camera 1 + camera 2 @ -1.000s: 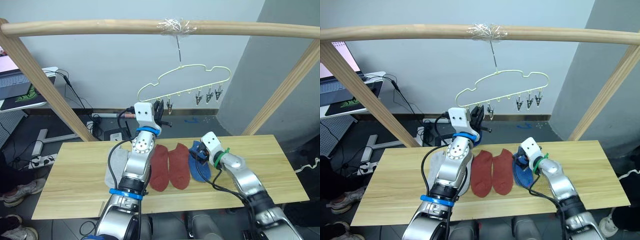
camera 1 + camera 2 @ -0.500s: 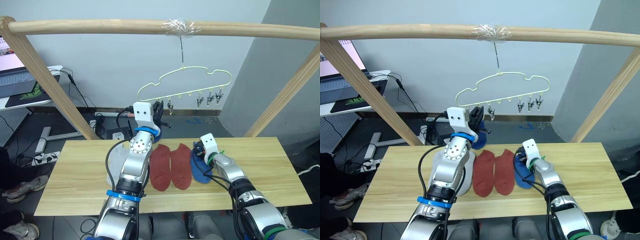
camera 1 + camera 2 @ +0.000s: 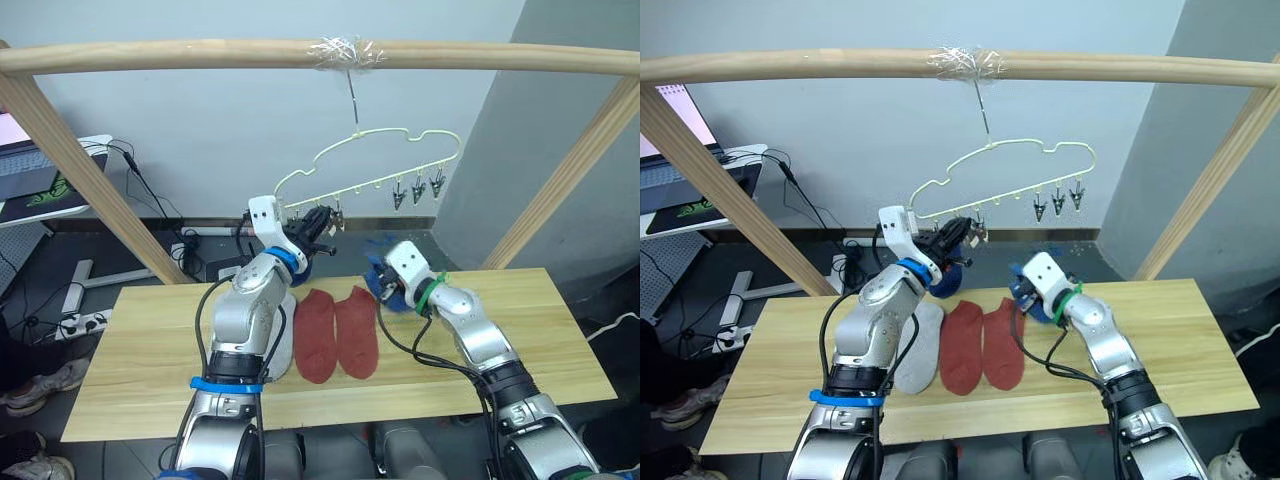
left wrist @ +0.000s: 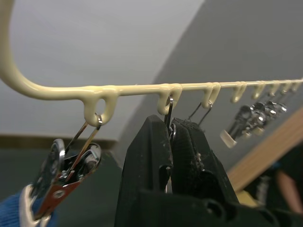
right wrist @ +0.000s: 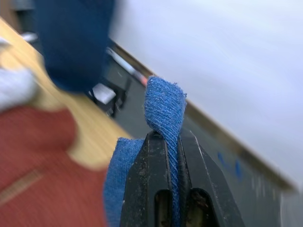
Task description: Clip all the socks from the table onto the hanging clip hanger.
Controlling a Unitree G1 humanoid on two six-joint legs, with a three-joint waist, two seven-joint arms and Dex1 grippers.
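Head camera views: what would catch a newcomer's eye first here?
Likely the pale yellow clip hanger hanging from the taped wooden pole above the table, with the left gripper raised to it, shut on one of its clips. Next, the right gripper, lifted over the table's far edge, shut on a blue sock. Two rust red socks lie side by side mid-table.
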